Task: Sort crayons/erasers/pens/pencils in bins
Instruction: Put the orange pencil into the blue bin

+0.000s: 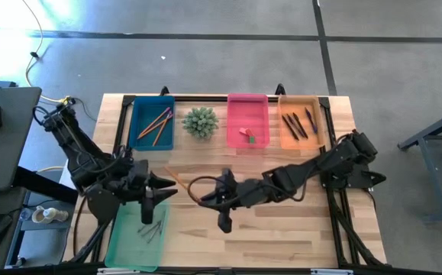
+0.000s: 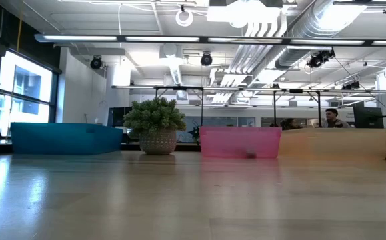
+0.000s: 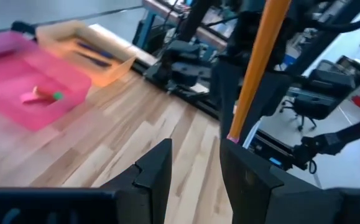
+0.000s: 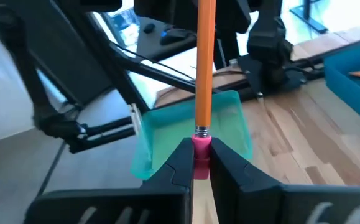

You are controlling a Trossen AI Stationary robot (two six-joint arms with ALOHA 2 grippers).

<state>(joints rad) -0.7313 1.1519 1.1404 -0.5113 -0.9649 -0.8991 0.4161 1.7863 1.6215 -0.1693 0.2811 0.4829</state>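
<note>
orange pencil (image 4: 204, 62) is pinched by its pink eraser end in the right gripper (image 4: 196, 163), whose fingers are clamped narrow on it; it is held above the middle of the table, well apart from any bin. the left gripper (image 3: 195, 171) sits close by, near the inner edge of the green bin (image 1: 137, 237), fingers parted with a moderate gap and holding nothing; the same pencil passes just beyond its fingertips without visible contact.

sorted so far, as seen from above:
- blue bin (image 1: 152, 122): several pencils (image 1: 156, 124) inside.
- pink bin (image 1: 247, 121): erasers (image 1: 247, 134) inside.
- orange bin (image 1: 300, 122): dark pens (image 1: 297, 124) inside.
- green bin: short grey crayons (image 1: 152, 228) inside.

a potted plant (image 1: 200, 122) stands between the blue and pink bins. no loose items are visible on the bare wooden table (image 1: 282, 229).

judgement: the task looks nearly complete. the held pencil appears to be the last unsorted item, and it belongs in the blue bin on the left arm's side; the two grippers are positioned as if for a handover, though that cannot be confirmed.
</note>
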